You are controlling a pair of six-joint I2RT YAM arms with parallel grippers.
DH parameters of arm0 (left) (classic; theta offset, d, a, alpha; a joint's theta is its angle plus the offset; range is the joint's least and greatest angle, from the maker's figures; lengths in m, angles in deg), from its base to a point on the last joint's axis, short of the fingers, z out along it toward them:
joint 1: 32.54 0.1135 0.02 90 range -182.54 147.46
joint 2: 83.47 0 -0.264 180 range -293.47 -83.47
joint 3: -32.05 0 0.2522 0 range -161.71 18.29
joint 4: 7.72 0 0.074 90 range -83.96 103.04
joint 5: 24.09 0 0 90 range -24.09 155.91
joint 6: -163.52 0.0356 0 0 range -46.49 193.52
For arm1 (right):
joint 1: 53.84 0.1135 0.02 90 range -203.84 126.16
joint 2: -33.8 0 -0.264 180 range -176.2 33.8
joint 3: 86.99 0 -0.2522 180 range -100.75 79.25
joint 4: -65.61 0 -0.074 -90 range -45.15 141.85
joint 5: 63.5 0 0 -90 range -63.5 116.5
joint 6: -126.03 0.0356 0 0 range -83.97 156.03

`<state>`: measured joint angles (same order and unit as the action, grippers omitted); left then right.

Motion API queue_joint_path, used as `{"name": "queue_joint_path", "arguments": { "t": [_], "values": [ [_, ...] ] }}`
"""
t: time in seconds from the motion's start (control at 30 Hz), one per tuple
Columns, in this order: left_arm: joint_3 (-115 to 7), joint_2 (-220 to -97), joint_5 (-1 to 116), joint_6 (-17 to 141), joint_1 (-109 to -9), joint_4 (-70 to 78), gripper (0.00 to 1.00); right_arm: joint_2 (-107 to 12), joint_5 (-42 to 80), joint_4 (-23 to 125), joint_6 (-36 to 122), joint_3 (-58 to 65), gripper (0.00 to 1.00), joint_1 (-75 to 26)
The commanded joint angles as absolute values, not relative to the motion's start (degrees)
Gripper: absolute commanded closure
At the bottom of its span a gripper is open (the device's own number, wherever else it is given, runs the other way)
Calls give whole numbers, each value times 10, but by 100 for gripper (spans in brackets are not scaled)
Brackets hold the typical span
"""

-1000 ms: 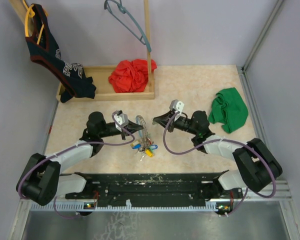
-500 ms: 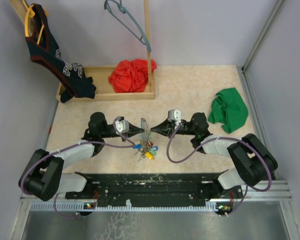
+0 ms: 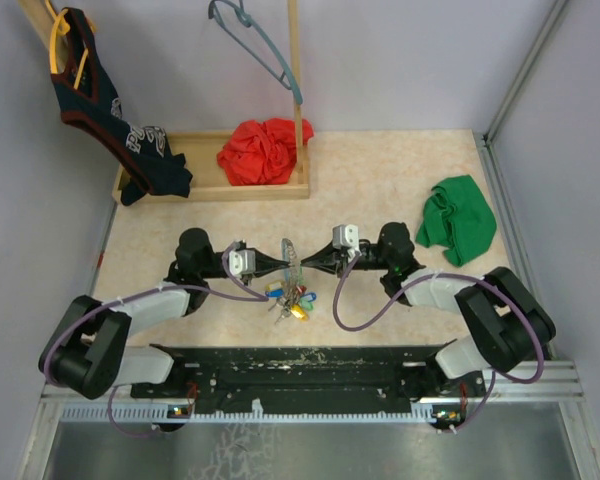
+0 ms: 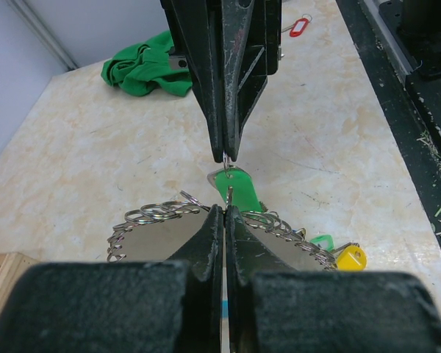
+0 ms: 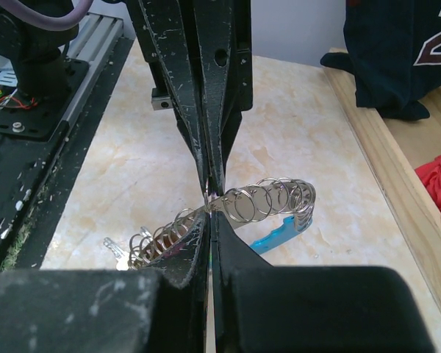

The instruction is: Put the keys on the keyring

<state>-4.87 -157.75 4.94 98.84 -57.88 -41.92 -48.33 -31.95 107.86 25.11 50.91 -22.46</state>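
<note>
Grey keyring (image 4: 151, 239), green cloth (image 3: 458, 220), red cloth (image 3: 265, 150), beige marbled table (image 3: 380, 170)

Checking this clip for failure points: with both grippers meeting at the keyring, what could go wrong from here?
The left gripper pinches the keyring by its very tips only, so the loaded hoop could slip or twist out. The right gripper stands tip to tip with it, both shut; a small misjudged move could make them collide.
</note>
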Motion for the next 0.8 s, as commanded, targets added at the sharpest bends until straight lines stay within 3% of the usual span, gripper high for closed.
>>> {"name": "queue_joint_path", "arguments": {
  "t": [0.0, 0.77],
  "values": [
    [-45, -1586, 19, 984, -575, -467, 100, -478, -334, 1108, 239, 483, 100, -224],
    [-42, -1587, 33, 979, -576, -473, 100, -464, -324, 1031, 203, 469, 100, -211]
  ]
}}
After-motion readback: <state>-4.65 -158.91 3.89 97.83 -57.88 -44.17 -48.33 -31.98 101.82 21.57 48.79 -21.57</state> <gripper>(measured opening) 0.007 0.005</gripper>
